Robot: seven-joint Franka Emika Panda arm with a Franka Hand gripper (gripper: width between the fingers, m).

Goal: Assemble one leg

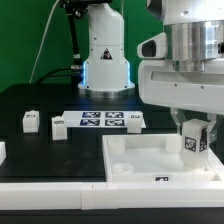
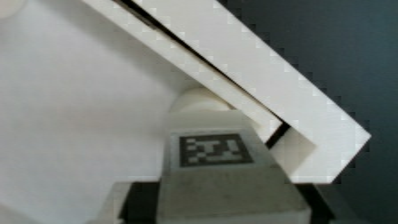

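My gripper [image 1: 193, 132] is shut on a leg [image 1: 194, 144], a small white post with a black-and-white tag. It holds the leg upright over the corner of the large white square tray [image 1: 130, 158] at the exterior view's right. In the wrist view the leg [image 2: 214, 150] fills the space between my dark fingers [image 2: 143, 203], with my gripper [image 2: 214, 207] closed on its sides. The leg's tip sits at the round socket inside the tray's corner. I cannot tell whether it is in the corner socket.
Two more legs [image 1: 30, 121] [image 1: 58, 125] stand on the black table at the exterior view's left. A third leg [image 1: 135, 121] stands behind the tray. The marker board [image 1: 100, 120] lies between them. The robot base [image 1: 105, 60] stands at the back.
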